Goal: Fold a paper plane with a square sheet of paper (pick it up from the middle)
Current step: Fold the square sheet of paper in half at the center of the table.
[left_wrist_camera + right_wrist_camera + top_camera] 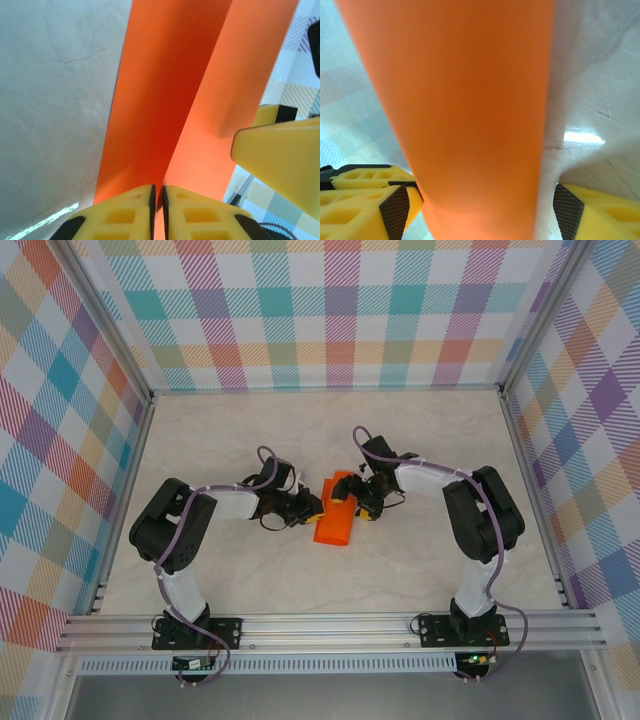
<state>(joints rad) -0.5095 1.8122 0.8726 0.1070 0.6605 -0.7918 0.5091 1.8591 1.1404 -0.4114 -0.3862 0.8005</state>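
Looking like a robot lab test cell. Being boxed in by plaid walls (330, 310) across the top, left and right of the frame. Being floored by a pale marble-look table (300, 580) at centre. Being edged by a metal rail (330, 625) along the bottom, with two cabled arms bolted on at lower left (175, 540) and lower right (480, 530).

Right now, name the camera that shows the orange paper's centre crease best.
Left wrist: the paper plane runs up the frame, its crease leading into the left end effector. Top external shows it as a small orange shape on the table; right wrist shows a blurred orange face, no crease.
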